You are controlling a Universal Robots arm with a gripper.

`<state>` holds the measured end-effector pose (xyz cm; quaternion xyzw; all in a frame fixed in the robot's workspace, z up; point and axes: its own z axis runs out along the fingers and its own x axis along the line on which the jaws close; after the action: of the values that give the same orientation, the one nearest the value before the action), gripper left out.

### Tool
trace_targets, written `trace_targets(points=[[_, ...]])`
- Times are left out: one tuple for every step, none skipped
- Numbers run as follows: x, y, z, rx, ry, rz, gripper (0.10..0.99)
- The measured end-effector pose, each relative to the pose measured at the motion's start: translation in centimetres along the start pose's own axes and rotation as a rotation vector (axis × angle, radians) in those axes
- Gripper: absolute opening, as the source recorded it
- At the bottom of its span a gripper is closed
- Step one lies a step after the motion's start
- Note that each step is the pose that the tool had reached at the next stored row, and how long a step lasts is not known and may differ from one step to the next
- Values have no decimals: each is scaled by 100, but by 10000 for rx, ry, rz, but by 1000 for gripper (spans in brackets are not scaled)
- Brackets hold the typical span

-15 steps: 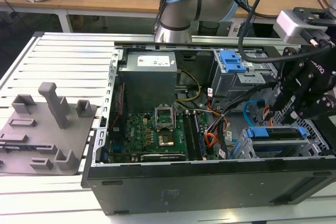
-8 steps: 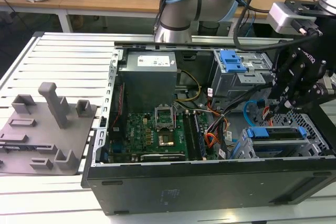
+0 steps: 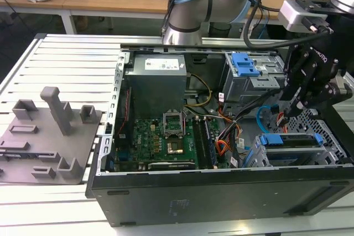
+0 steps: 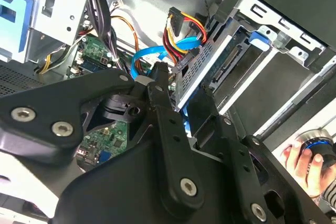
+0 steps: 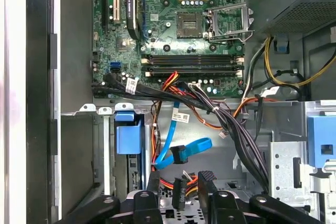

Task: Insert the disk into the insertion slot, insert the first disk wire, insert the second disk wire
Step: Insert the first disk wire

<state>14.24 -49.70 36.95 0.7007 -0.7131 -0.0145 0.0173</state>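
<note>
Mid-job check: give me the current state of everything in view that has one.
disk: seated in the insertion slot.
first disk wire: unplugged, plug loose.
second disk wire: looped, plug hanging free.
claw: open, fingertips either side of the first disk wire's plug.
processor socket: empty, retention frame flipped open.
</note>
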Motion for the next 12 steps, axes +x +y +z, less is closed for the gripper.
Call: trace_targets(points=[[-4,-1,4,0,1,1,420],[-6,-5,12,0,2,-1,420],[-11,-10,18,0,2,-2,420],[-16,-13,24,0,1,2,420],[-23,-17,30,0,2,3,420],[-30,-22,37,0,2,8,420],[-39,-30,47,0,1,14,420],[-45,-36,56,0,0,19,420],[-55,-48,72,0,0,27,420],[-59,-59,89,0,5,37,420],[-59,-67,105,0,12,53,420],[-60,-74,114,0,18,78,420]])
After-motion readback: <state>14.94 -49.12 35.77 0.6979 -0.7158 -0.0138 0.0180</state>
